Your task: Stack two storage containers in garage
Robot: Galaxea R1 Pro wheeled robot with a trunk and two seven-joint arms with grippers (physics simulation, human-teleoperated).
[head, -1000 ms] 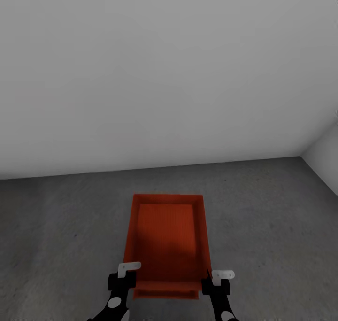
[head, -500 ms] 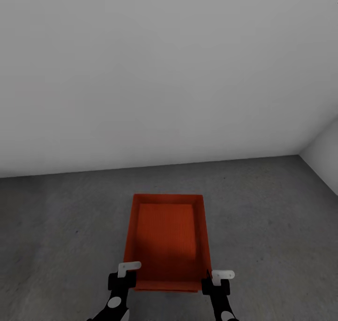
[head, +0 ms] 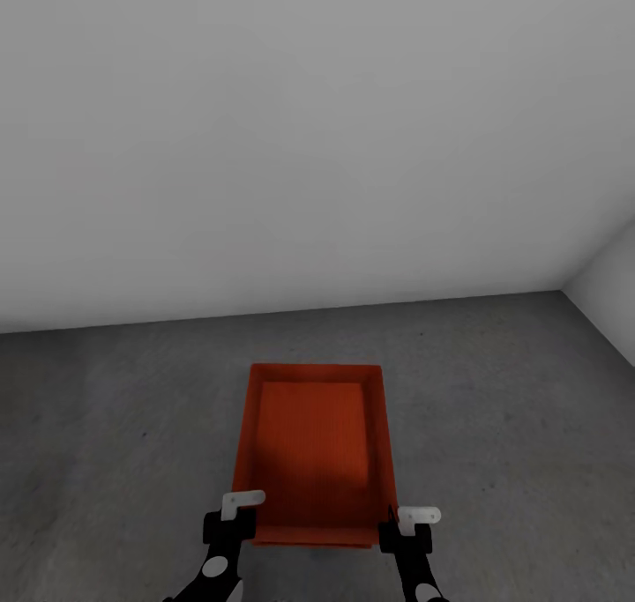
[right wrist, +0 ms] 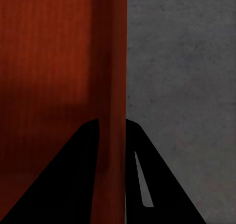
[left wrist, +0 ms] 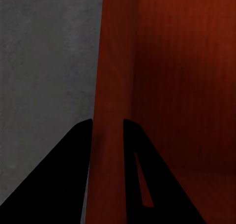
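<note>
One red-orange storage container (head: 310, 439) lies open side up over the garage's dark grey concrete floor (head: 106, 426), straight ahead of me. My left gripper (head: 240, 521) is shut on its left side wall near the near end, the wall (left wrist: 110, 86) pinched between the black fingers (left wrist: 73, 155). On the opposite side my right gripper (head: 393, 524) is shut on the right wall (right wrist: 112, 76). The other container is hidden from view.
A plain white wall (head: 309, 144) rises a short way behind the container. A second white wall (head: 613, 293) closes the corner at the right. Bare concrete spreads to the left and right of the container.
One second ago a second red rim showed just below the held container's near end; that rim is now covered. Both grippers have kept their hold and place.
</note>
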